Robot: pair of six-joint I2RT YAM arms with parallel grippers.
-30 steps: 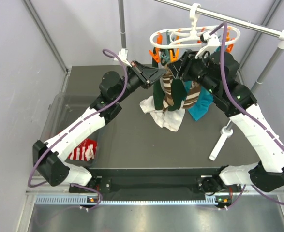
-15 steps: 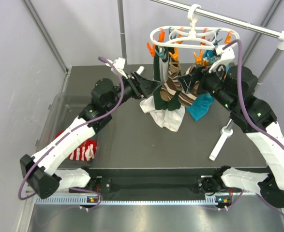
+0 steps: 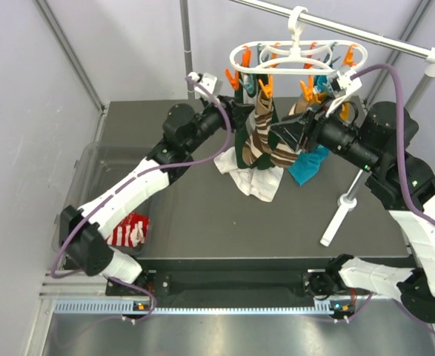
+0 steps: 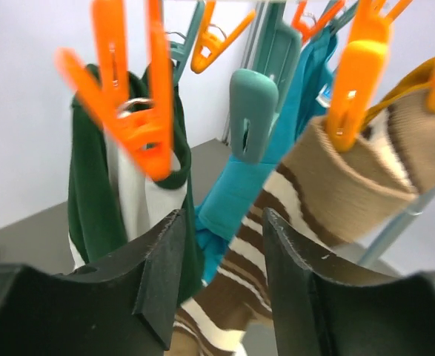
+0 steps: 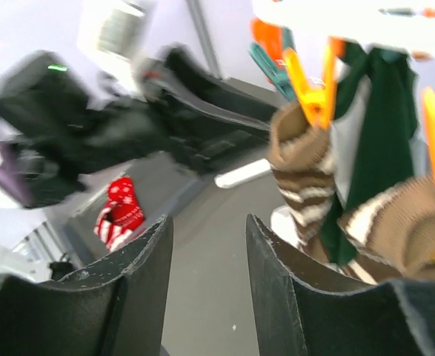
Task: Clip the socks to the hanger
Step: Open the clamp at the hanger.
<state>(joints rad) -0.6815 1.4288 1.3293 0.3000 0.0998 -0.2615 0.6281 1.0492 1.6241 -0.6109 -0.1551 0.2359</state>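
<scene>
The white hanger (image 3: 291,55) hangs from the rail with orange and teal clips. Clipped under it are brown-and-cream striped socks (image 3: 260,144), a dark green sock (image 3: 241,141) and a teal one (image 3: 310,165). A red-and-white sock (image 3: 128,228) lies in the bin at left. My left gripper (image 3: 236,120) is open just left of the hanging socks. In the left wrist view it (image 4: 221,237) holds nothing, below an orange clip (image 4: 132,111) and a teal clip (image 4: 253,111). My right gripper (image 3: 278,135) is open and empty (image 5: 206,237), beside a clipped brown sock (image 5: 302,170).
A grey metal rail (image 3: 365,33) and upright pole (image 3: 187,37) carry the hanger. A clear bin (image 3: 91,170) sits at the table's left. A white pole foot (image 3: 339,215) lies at right. A white cloth (image 3: 250,182) lies under the socks.
My left gripper went from shut to open and turned. The hanger stayed almost where it was. My right gripper drew back down to the right.
</scene>
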